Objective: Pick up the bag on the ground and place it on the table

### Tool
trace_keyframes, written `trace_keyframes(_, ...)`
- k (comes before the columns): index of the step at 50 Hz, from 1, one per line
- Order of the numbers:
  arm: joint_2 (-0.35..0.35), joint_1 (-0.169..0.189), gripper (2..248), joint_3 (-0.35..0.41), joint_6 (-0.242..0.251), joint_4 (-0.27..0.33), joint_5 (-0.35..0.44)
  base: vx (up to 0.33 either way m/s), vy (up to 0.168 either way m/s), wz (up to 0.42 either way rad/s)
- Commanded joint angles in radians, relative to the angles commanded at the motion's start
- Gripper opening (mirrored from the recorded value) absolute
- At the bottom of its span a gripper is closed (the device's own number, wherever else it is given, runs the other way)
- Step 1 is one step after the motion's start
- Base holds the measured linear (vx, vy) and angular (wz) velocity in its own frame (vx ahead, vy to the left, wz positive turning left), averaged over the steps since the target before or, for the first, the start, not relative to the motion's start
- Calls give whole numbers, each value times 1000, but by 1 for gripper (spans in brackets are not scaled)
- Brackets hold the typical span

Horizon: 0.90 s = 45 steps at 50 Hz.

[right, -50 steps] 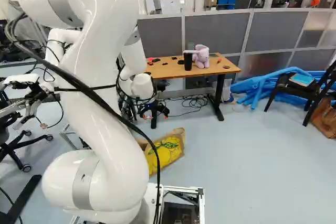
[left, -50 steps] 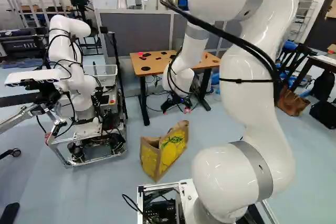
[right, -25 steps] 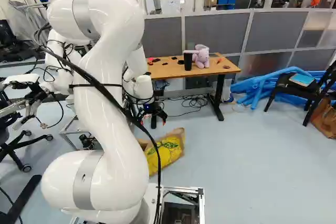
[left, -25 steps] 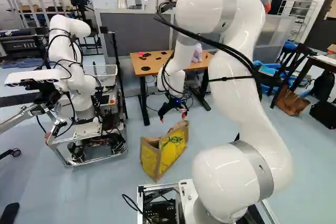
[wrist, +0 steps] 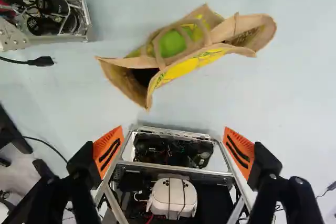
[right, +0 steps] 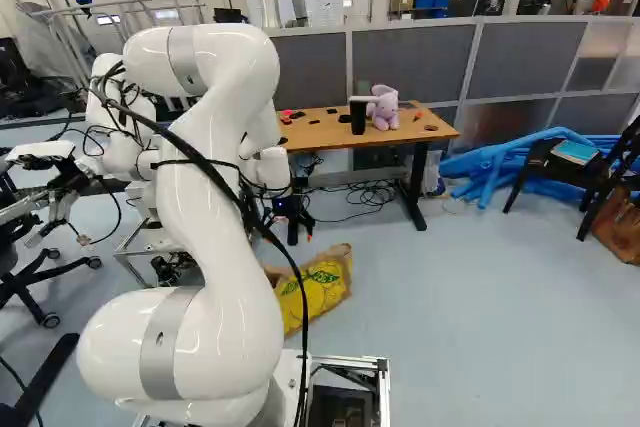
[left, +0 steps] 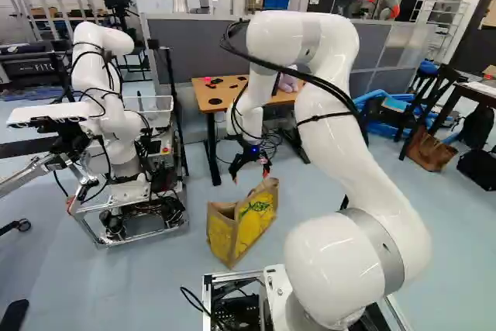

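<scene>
Most of the scene is taken up by the pale blue floor [right: 480, 327], which is bounded at the back by a grey partition [right: 412, 57]. The white arm [left: 364, 184] is raised from its lowest joint, bent over at the top, and its wrist is pointed downward. At the left of the left base view, another robot [left: 97, 40] is seen on a wheeled frame.

The wooden tabletop [right: 330, 132] is placed in front of the partition, on dark legs. To its right in the right base view, a pile of blue tubes [right: 490, 162] is set beside a black chair [right: 565, 167]. The brown and yellow bag [left: 248, 226] is found on the floor, between the arm's base and the tabletop. Its mouth is spread open, and a round green print [wrist: 173, 43] is shown on the bag's outer side.

The claw [left: 251, 176] is held over the floor near the bag, with its fingers aimed down. In the wrist view, the claw [wrist: 173, 142] is wide open; nothing is gripped, and the bag is seen ahead of the orange pads [wrist: 108, 150], touched by neither. On the tabletop, a lilac stuffed toy [right: 383, 107] is seated just beside a black cup [right: 358, 115].
</scene>
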<state>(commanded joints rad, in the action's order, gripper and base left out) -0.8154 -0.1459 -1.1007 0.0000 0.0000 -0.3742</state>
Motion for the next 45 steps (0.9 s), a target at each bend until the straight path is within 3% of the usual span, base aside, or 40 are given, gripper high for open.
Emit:
trace_keyframes(31,-152,-9,247,-149,-2,0,0,0,0,0)
trace_keyframes(45,-207,-9,247,-187,-118,0,0,0,0,0)
